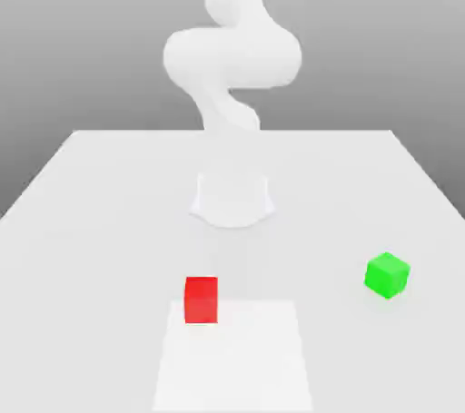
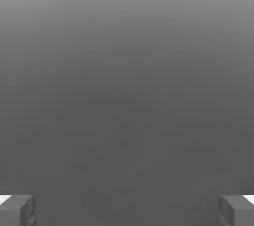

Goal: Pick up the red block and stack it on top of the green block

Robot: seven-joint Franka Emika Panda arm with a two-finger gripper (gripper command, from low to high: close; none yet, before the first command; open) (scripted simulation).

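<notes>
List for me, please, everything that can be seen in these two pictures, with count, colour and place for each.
red block: one, bright red, on the table near the front, towards the exterior view's left, at the back edge of the paler patch.
green block: one, bright green, on the table towards the exterior view's right, apart from the red block, turned at an angle.
paler patch: one, whiter square area on the table top at the front.
table: one, white, under both blocks.
arm: one, white, rising from its base behind the blocks in the exterior view.
gripper: one, grey fingertips far apart in the hand view, open, nothing between them.
</notes>
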